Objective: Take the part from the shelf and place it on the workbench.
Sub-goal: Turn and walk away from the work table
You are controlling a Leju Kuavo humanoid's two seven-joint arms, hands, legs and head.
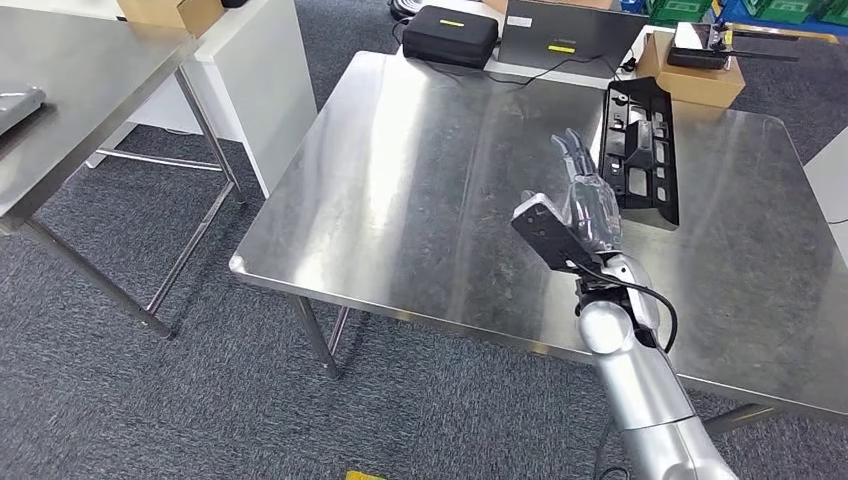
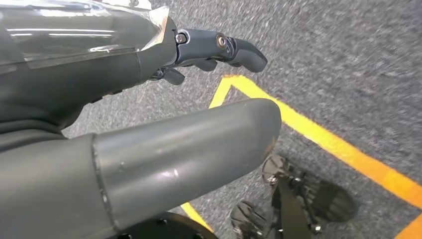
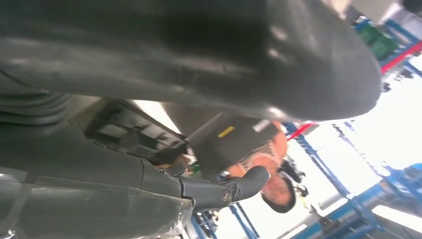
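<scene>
Part point(image 1: 641, 150) flat on workbench point(image 1: 420, 190) — just beyond right hand point(image 1: 590, 200) fingers point(image 1: 572, 148), untouched.

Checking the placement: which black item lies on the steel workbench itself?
The slotted black part, beside the right hand. The black case sits beyond the workbench.

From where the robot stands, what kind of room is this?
Probably a workshop or robot test lab: steel workbenches on grey carpet, a black plastic part lying on one, green crates behind, and yellow floor tape.

Counted: two steel tables point(image 1: 420, 200), one black part point(image 1: 640, 150), one black case point(image 1: 450, 35), two cardboard boxes point(image 1: 690, 80), one raised robot hand point(image 1: 590, 195).
</scene>
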